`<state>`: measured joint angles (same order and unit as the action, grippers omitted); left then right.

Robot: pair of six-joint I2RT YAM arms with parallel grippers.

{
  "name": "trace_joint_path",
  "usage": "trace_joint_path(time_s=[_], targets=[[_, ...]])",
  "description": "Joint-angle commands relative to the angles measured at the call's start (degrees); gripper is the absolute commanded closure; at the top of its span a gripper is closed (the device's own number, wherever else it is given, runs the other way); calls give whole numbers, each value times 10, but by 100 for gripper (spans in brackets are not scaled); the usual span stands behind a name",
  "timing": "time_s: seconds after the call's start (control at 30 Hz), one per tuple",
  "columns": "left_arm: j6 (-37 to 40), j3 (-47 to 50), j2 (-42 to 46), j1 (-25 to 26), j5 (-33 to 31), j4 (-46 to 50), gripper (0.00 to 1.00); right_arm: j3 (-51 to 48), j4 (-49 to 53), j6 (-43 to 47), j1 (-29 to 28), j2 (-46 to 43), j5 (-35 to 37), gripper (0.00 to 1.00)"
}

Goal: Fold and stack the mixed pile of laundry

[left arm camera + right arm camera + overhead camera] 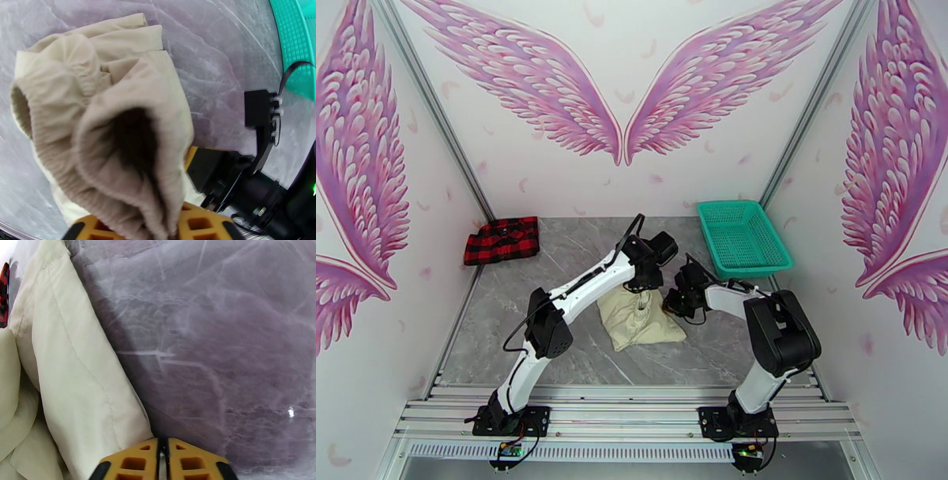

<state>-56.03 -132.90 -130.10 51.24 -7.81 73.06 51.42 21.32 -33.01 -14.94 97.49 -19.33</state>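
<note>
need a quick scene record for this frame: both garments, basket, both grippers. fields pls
cream garment: crumpled, middle of the table, below both grippers
checked shirt: folded, far left corner
basket: far right corner, apart from both garments
left gripper: fingers apart, cream cloth bunched between them; grip unclear
right gripper: fingers nearly together, beside the cream garment's edge
stack: not yet made; the garments lie apart

No writing, number or sign can be read on the cream garment (640,320), checked shirt (502,240) or basket (742,237).
</note>
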Motion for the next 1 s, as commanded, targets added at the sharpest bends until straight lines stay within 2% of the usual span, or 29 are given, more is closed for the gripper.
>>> trace_joint_path(time_s=[0.0, 0.07, 0.1, 0.27, 0.4, 0.5, 0.57, 0.73, 0.83, 0.97], targets=[[-3, 0, -2, -2, 22, -71, 37, 19, 69, 23, 8, -59, 58, 76], [-4, 9, 4, -5, 26, -99, 26, 25, 102, 37, 16, -89, 85, 71], [-5, 9, 6, -7, 26, -108, 24, 28, 120, 45, 20, -104, 99, 68], [10, 11, 25, -16, 16, -122, 25, 33, 184, 78, 30, -168, 145, 62], [39, 74, 80, -29, 9, -121, 26, 39, 186, 94, 28, -196, 71, 56], [48, 199, 152, -45, 1, -148, 27, 67, 186, 82, 5, -194, 26, 54], [41, 298, 204, -63, 15, -188, 27, 92, 190, 81, -24, -181, 20, 52], [47, 504, 289, -115, 101, -330, 27, 123, 181, 83, -83, -112, 18, 51], [56, 555, 285, -130, 138, -372, 28, 117, 163, 87, -89, -56, 31, 52], [66, 568, 273, -132, 135, -369, 29, 119, 183, 111, -88, 10, 106, 54]])
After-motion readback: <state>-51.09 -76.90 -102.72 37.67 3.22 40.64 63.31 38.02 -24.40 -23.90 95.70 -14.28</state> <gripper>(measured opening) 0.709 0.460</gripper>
